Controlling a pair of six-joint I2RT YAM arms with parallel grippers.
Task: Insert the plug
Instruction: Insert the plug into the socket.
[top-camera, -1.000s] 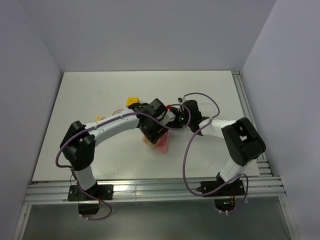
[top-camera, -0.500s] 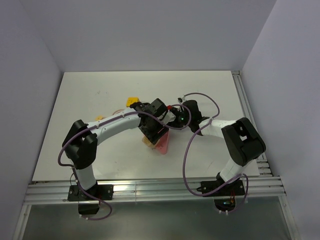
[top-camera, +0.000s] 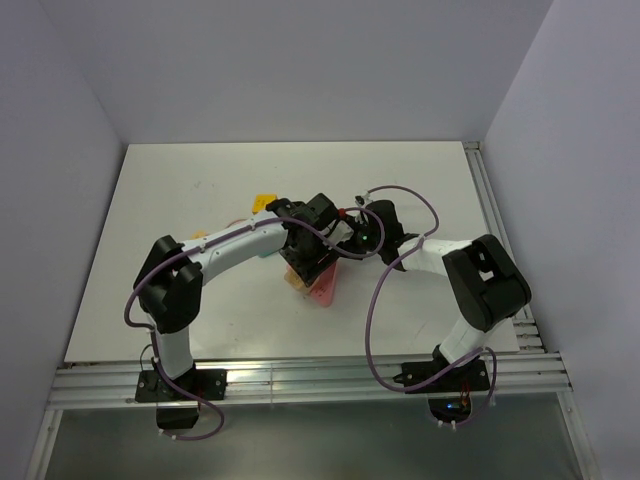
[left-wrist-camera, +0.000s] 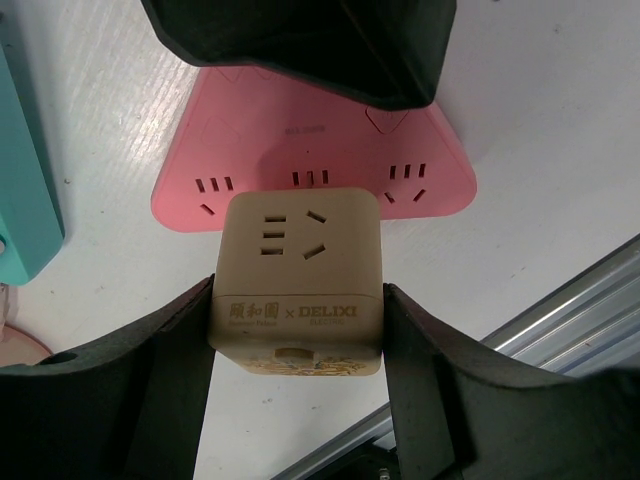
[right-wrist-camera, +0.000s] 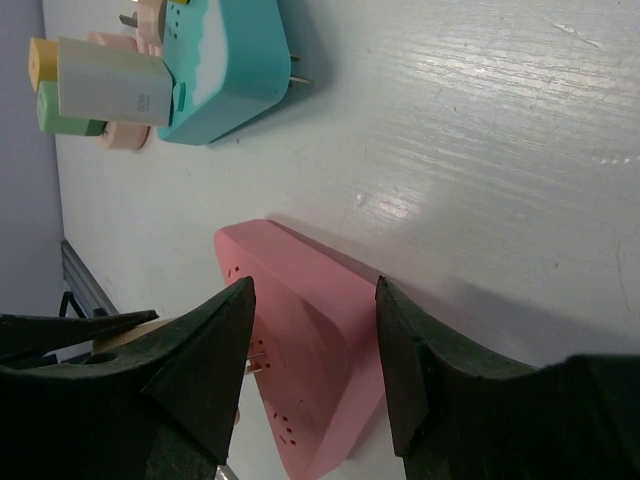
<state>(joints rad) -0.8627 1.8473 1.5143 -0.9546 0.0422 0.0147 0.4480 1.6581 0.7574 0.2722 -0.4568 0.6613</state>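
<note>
Swinging slightly right over the last second, your left arm has brought its wrist closer to the right one, above the pink strip (left-wrist-camera: 250, 135) on the tabletop (right-wrist-camera: 480, 150). The elbow shifted the same way in the top view. Neither grip looks changed.

Left end effector (left-wrist-camera: 297, 295) is clamped on the beige cube (left-wrist-camera: 300, 250), one finger on each side face, with the cube over the strip's near edge. From the right wrist, prongs show in the gap between cube and strip, so judge it not seated yet. Right end effector (right-wrist-camera: 315, 285) brackets the strip's corner; you cannot tell whether its fingers press on it.

For the task: the shift seems to line the cube up with the strip, probably groundwork only. The plug (right-wrist-camera: 62, 113), mint-green, sits untouched just beside a white block (right-wrist-camera: 110, 85) near the teal adapter (right-wrist-camera: 230, 60), well apart from both end effectors. Its pickup has not yet begun.
</note>
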